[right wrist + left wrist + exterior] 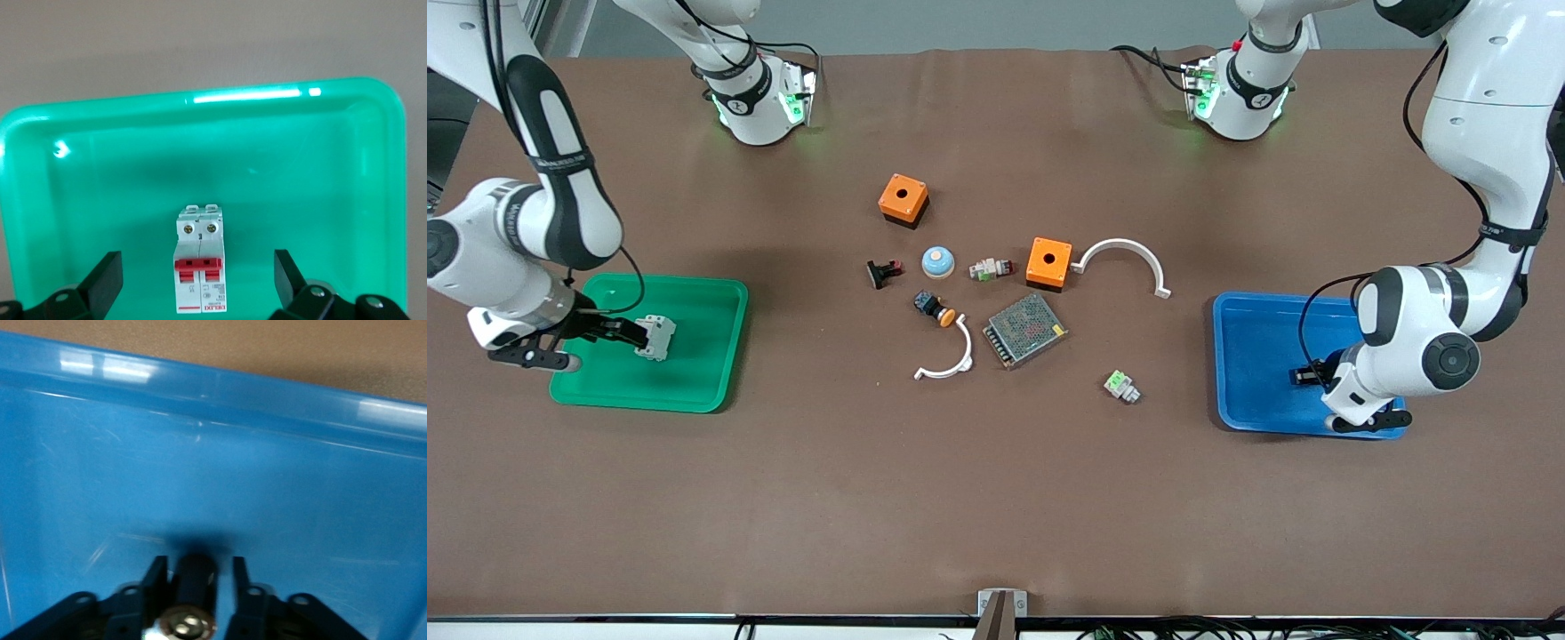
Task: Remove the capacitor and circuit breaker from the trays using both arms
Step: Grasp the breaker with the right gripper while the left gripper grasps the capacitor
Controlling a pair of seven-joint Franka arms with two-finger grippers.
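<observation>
The breaker (199, 267), a light-grey block with red levers, lies flat in the green tray (300, 167) at the right arm's end of the table. It also shows in the front view (656, 338). My right gripper (197, 261) is open, its fingers wide apart on either side of the breaker and not touching it. The capacitor (195, 587), a tiny black cylinder with a silvery end, sits between the fingers of my left gripper (199, 561), low over the blue tray (267, 487). A strip of blue shows between the capacitor and one finger. In the front view the left gripper (1303, 375) hides the capacitor.
Mid-table lie two orange boxes (903, 199) (1048, 261), a metal mesh unit (1025, 330), two white curved pieces (1125, 258) (951, 360), a green-and-white connector (1121, 386), a push-button with orange cap (935, 308) and other small parts.
</observation>
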